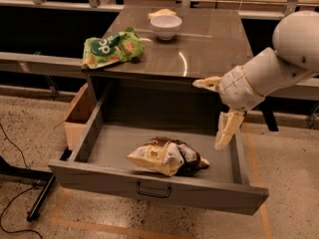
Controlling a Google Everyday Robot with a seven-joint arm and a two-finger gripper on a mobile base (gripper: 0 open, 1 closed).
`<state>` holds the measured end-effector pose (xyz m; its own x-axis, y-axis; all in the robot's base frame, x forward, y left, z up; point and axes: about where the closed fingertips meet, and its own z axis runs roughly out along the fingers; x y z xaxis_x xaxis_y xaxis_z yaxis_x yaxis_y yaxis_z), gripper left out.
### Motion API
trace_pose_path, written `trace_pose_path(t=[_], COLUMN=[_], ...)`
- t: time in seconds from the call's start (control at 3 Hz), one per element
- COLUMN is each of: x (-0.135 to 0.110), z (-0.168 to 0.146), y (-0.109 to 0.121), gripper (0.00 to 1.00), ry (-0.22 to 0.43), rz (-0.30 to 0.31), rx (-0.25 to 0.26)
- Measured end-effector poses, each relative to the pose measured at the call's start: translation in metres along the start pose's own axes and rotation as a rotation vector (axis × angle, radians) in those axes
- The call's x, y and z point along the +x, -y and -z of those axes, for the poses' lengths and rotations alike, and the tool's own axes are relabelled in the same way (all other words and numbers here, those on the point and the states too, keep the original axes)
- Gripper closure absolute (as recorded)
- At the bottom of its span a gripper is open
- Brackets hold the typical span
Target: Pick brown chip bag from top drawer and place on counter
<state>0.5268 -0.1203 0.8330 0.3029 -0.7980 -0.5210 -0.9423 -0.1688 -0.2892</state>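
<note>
The brown chip bag (167, 156) lies flat near the front of the open top drawer (149, 182), untouched. The gripper (208, 114) hangs over the drawer's right rear, its 2 fingers spread wide and holding nothing. Recommended: bring it left and forward over the bag's middle, descend clear of the drawer walls, and pinch a raised fold before lifting toward the counter (214, 44).
</note>
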Motion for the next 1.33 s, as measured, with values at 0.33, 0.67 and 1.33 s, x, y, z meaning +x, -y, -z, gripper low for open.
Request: trace_pose_path(t=[0.33,0.67,1.33], x=[0.016,0.019,0.012], z=[-0.024,-0.046,-0.098], y=[-0.004,-0.013,-0.025], gripper=[0.0,0.0,0.0], ry=[0.089,0.161,0.226], rz=[-0.01,-0.025,-0.006], rx=[-0.082,-0.133,-0.203])
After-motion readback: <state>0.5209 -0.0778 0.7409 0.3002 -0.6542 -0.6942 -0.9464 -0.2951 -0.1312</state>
